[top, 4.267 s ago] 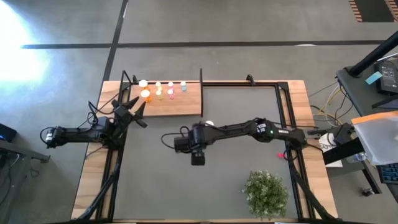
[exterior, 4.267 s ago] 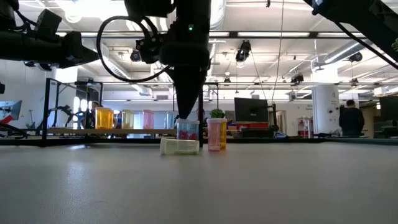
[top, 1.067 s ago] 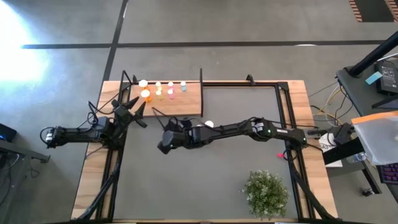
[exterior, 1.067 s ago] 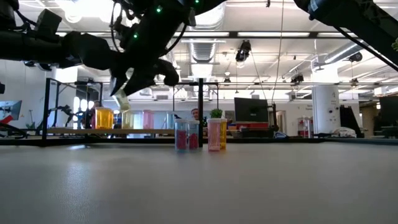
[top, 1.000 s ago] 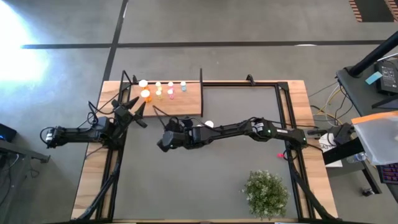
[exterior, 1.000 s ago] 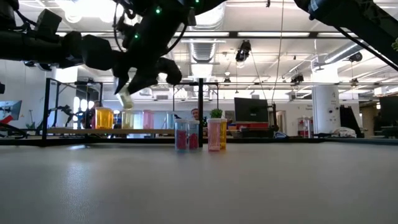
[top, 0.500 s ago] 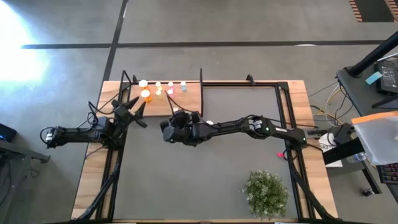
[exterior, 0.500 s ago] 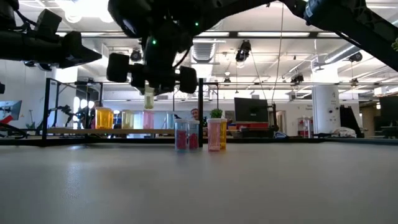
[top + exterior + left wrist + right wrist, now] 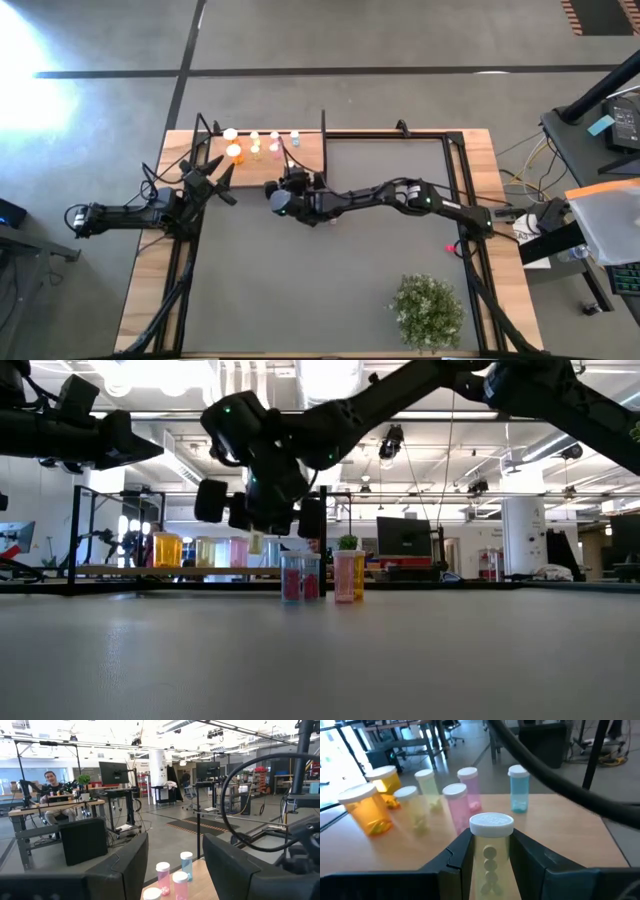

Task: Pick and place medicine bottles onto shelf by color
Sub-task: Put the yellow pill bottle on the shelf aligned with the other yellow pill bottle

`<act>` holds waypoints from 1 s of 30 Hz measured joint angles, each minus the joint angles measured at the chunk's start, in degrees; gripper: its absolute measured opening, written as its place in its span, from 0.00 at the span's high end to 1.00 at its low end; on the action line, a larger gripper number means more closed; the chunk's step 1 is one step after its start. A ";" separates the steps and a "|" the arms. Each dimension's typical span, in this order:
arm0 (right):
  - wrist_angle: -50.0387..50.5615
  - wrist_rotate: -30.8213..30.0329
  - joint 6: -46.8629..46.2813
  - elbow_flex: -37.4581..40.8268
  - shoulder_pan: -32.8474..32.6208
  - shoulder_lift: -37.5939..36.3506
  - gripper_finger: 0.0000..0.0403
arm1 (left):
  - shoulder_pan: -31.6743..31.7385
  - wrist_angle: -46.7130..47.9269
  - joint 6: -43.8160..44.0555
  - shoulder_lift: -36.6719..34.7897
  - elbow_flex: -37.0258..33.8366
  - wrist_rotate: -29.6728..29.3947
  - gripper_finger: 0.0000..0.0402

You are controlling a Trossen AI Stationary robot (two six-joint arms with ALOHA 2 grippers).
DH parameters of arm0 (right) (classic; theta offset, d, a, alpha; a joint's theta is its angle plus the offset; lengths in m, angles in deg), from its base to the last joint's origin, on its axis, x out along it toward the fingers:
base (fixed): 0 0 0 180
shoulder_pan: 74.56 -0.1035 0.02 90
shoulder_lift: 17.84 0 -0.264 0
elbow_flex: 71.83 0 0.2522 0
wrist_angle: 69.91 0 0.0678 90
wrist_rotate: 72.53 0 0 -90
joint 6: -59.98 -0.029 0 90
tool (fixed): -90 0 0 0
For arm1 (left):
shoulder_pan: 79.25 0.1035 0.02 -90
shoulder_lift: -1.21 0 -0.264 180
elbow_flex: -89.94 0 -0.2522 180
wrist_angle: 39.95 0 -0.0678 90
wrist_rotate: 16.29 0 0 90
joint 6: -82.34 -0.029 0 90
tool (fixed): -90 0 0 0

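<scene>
My right gripper (image 9: 284, 190) hovers over the near edge of the light-brown shelf (image 9: 303, 166), shut on a yellow-green medicine bottle (image 9: 491, 856) with a white cap. Several bottles stand on the shelf in rows: orange (image 9: 369, 812), yellow-green (image 9: 426, 785), pink (image 9: 456, 805) and blue (image 9: 518, 788). In the low view, a pink-filled bottle (image 9: 300, 575) and a pink one (image 9: 344, 575) stand on the grey mat. My left gripper (image 9: 216, 180) waits open beside the shelf's left end, nothing between its fingers (image 9: 131, 862). My right gripper pinches the bottle's yellow-green body (image 9: 491, 862) between its two fingers (image 9: 461, 856), on opposite sides just below the white cap (image 9: 491, 824). The fingers come from the table's near side, slanting down. The bottle stands upright (image 9: 257, 543), lifted clear above the shelf.
A thin black post (image 9: 323, 128) rises at the shelf's far right corner. A green bushy plant (image 9: 428, 310) stands near the table's front right. Black frame rails run along the mat's sides. People and desks show in the room beyond.
My right gripper has carried the yellow-green bottle from over the mat toward the table's far edge, to the shelf's near edge. Its wrist has turned meanwhile: the bottle was tilted and now stands upright.
</scene>
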 joint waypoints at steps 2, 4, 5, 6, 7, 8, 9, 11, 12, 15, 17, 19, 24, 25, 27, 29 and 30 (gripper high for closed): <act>-2.19 -0.20 0.98 1.12 0.44 0.02 0.75 | 0.00 0.01 0.00 0.00 -0.01 0.00 0.57; -4.58 -0.82 1.37 2.21 0.71 0.02 0.75 | -0.02 0.00 0.00 0.00 -0.02 0.00 0.57; -5.80 -1.35 1.34 2.75 0.74 0.01 0.75 | 0.00 0.00 0.00 0.00 0.00 0.00 0.57; -6.95 -2.00 1.77 3.30 0.78 0.02 0.75 | -0.01 0.01 0.00 0.00 -0.01 0.00 0.57; -7.91 -2.67 2.33 3.82 0.90 0.02 0.75 | -0.01 0.01 -0.01 0.00 0.00 0.00 0.57; -8.84 -3.15 3.24 4.36 1.04 0.02 0.75 | -0.01 0.02 0.00 -0.01 -0.01 0.00 0.57; -9.65 -3.41 3.86 4.68 1.14 0.02 0.75 | -0.01 0.01 -0.01 0.00 0.00 0.00 0.57; -10.47 -3.71 4.51 5.12 1.14 0.02 0.75 | -0.02 0.02 0.00 0.00 0.00 0.00 0.57; -10.46 -4.24 4.53 5.28 1.24 0.02 0.75 | 0.00 0.00 0.00 -0.01 0.00 0.00 0.57; -10.37 -4.83 4.55 5.81 1.38 0.02 0.75 | -0.01 0.00 -0.01 0.00 -0.01 0.00 0.57; -10.37 -4.90 4.26 6.24 1.39 0.02 0.75 | 0.00 0.01 0.00 0.00 -0.01 0.00 0.57; -10.33 -4.89 3.63 6.61 1.40 0.02 0.75 | 0.00 0.00 -0.02 0.00 -0.01 0.00 0.57; -10.32 -5.06 3.30 7.38 1.44 0.02 0.75 | 0.00 0.00 0.00 0.00 -0.02 0.00 0.57; -10.33 -5.40 3.30 7.39 1.44 0.02 0.75 | -0.02 0.02 0.00 0.00 0.00 0.00 0.57; -10.33 -5.92 3.29 7.42 1.49 0.02 0.75 | -0.01 0.01 0.00 -0.01 0.00 0.00 0.57; -10.31 -6.09 3.30 7.45 1.49 0.02 0.75 | 0.00 0.01 -0.01 0.00 -0.01 0.00 0.57; -10.30 -6.12 3.30 7.47 1.49 0.02 0.75 | 0.00 0.00 0.00 0.00 0.00 0.00 0.57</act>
